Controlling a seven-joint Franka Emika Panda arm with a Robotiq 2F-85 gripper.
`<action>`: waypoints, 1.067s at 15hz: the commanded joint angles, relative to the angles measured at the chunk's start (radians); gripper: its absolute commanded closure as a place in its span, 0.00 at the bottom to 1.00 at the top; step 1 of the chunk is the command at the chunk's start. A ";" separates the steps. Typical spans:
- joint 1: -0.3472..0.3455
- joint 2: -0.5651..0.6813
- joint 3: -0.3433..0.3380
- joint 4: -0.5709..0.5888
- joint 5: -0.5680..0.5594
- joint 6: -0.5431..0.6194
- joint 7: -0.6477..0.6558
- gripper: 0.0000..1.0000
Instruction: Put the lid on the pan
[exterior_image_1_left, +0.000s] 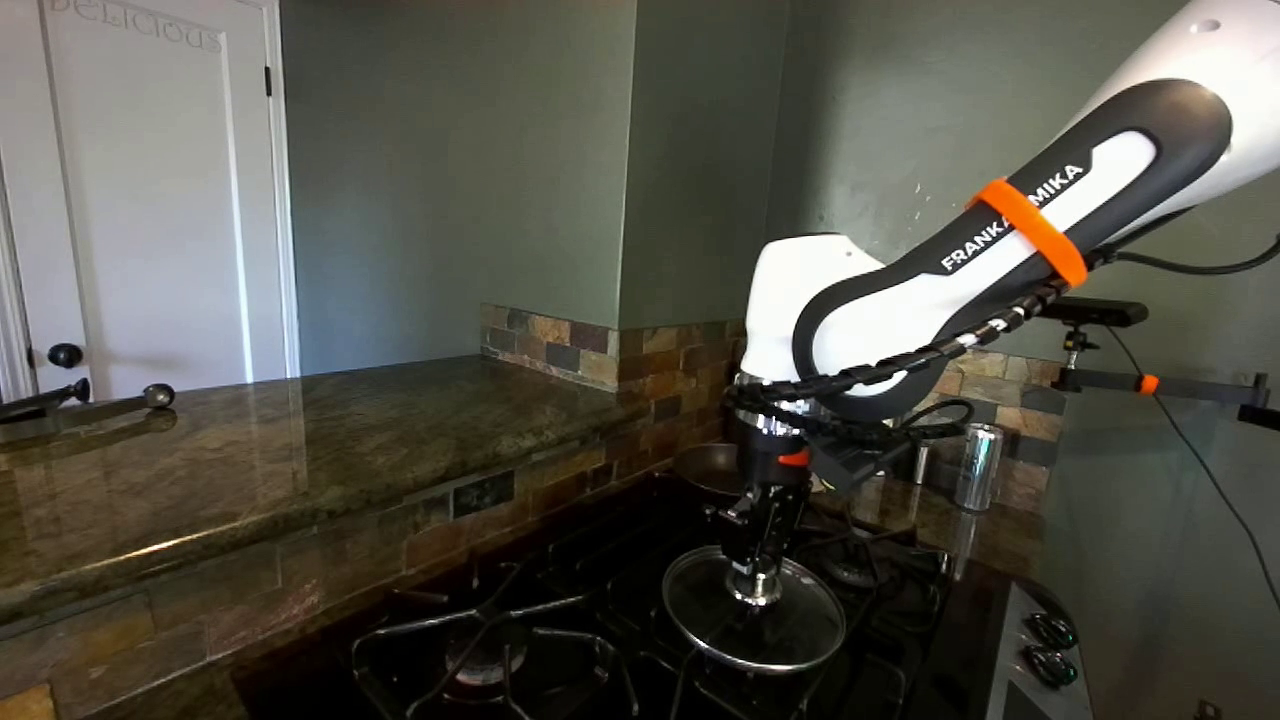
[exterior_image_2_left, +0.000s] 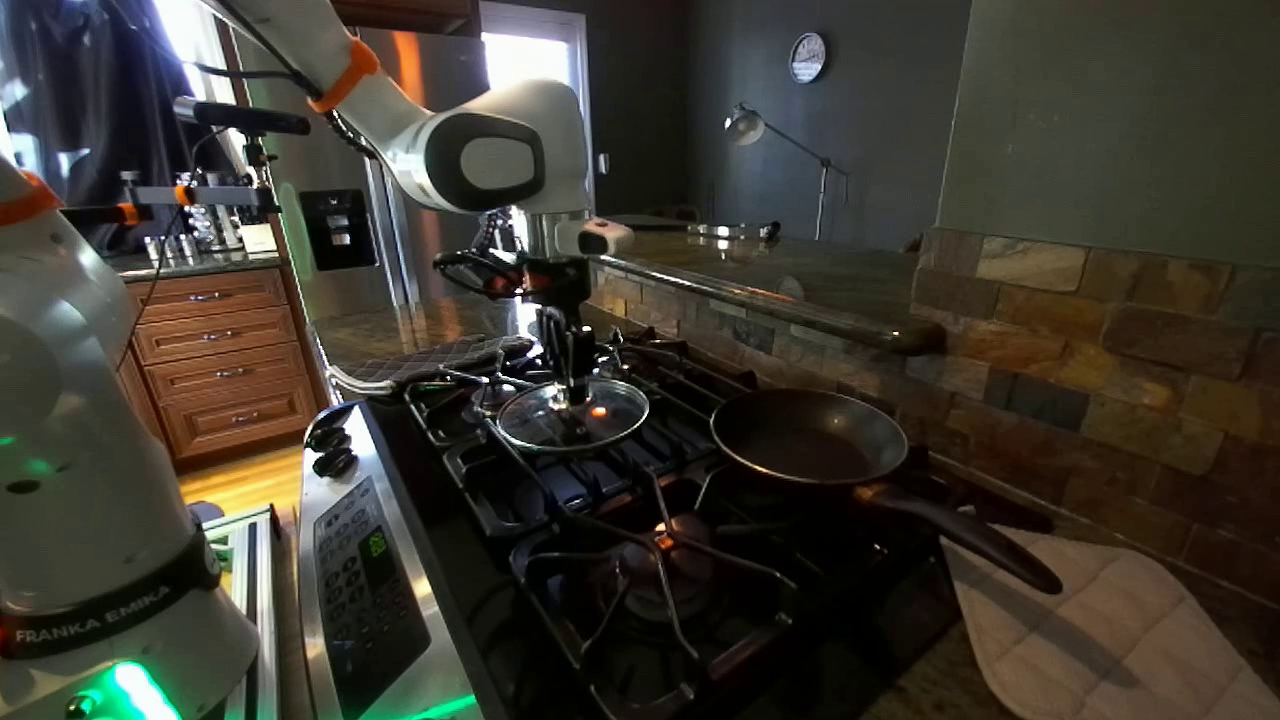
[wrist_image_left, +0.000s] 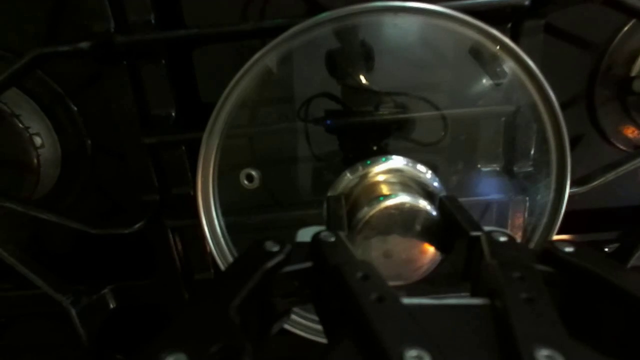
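A black stove (exterior_image_2_left: 475, 600) with grates (exterior_image_1_left: 425, 627) sits below the stone counter (exterior_image_1_left: 330, 440); the walls (exterior_image_1_left: 450, 180) are grey-green; the fingers (wrist_image_left: 462, 222) pinch the knob (wrist_image_left: 395, 255) of the glass lid (exterior_image_1_left: 755, 635) over the grates, apart from the pan (exterior_image_2_left: 810, 440); if the lid touches the grates, I cannot tell; in the dark wrist view, the fingers hide part of the lid; in an exterior view the arm (exterior_image_1_left: 890, 340) hides part of the pan; its handle (exterior_image_2_left: 970, 535) shows only in an exterior view, the lid's small hole (wrist_image_left: 250, 177) only in the wrist view.

gripper (exterior_image_1_left: 756, 568) hides part of pan (exterior_image_1_left: 707, 466) in an exterior view | we can't quite tell if lid (wrist_image_left: 385, 172) touches grate (wrist_image_left: 80, 46)
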 joint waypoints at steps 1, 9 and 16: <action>0.001 -0.010 0.006 0.004 -0.013 0.014 0.007 0.77; -0.037 -0.145 -0.009 0.031 -0.082 -0.076 -0.010 0.77; -0.057 -0.144 -0.021 0.056 -0.084 -0.106 -0.006 0.52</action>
